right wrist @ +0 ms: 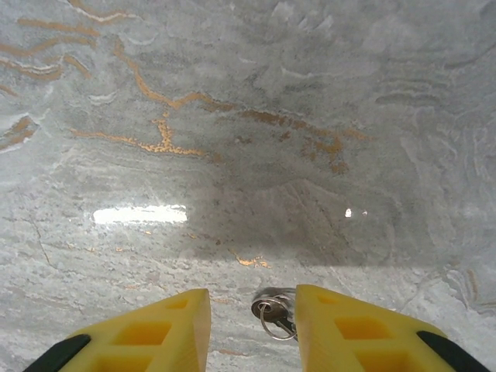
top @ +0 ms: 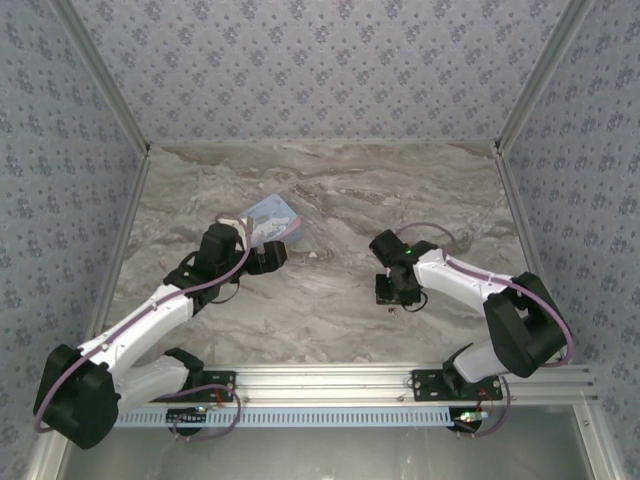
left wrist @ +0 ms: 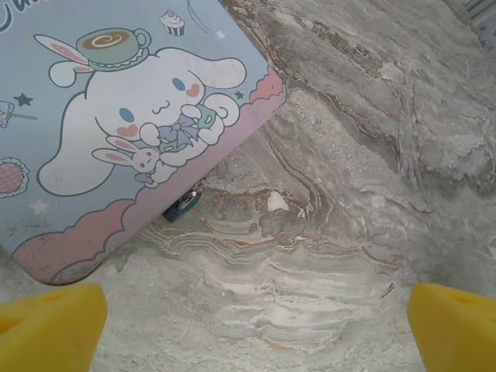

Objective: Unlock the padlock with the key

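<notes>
The padlock [left wrist: 184, 203] is a tiny teal body with a thin shackle, hanging at the front edge of the pale-blue cartoon tin [left wrist: 116, 116]. My left gripper [left wrist: 256, 325] hovers just in front of it, open wide with nothing between its yellow fingers [left wrist: 50, 325]. From above, the left gripper [top: 272, 255] sits at the near edge of the tin [top: 272, 215]. The key [right wrist: 273, 308], on a thin wire ring, lies on the marble between the jaws of my right gripper [right wrist: 252, 325], close against the right finger [right wrist: 349, 329]. The jaws stand apart. The right gripper [top: 388, 292] points down at mid-right.
The marble tabletop [top: 340, 190] is bordered by patterned walls and aluminium posts. An aluminium rail [top: 350, 380] holding both arm bases runs along the near edge. Open marble lies between the two grippers.
</notes>
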Motion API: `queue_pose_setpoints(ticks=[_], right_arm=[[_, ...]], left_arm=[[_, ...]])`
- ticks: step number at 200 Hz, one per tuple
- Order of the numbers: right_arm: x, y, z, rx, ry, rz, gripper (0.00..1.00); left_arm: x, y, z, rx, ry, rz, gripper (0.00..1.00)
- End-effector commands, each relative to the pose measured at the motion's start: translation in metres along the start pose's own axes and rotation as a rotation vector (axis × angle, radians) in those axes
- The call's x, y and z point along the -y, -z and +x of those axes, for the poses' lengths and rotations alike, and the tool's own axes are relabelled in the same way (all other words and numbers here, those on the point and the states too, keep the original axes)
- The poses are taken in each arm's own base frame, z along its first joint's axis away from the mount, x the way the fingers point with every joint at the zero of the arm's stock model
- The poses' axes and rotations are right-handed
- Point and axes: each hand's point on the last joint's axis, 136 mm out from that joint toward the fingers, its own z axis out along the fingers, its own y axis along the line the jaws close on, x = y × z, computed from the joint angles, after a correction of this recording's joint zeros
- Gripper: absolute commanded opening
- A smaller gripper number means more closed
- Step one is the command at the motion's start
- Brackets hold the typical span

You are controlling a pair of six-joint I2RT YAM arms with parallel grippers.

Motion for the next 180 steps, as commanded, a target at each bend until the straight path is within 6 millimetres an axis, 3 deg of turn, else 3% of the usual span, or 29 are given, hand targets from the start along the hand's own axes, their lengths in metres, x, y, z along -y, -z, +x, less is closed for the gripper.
queue_pose_setpoints(ticks=[1, 74, 180], right_arm=[[0.004, -0.003, 0.014, -0.041, -0.043, 0.002, 0.37], [0.009, -0.01, 0.022, -0.058, -0.079, 0.012, 0.42], [0.001, -0.017, 0.019, -0.067, -0.083, -0.008, 0.15]], left_arm=[[0.008, 0.003, -0.012, 0.023, -0.015, 0.008, 0.99], [0.008, 0.002, -0.012, 0.019, -0.015, 0.006, 0.99], [0.008, 0.002, -0.012, 0.016, -0.022, -0.001, 1.0]])
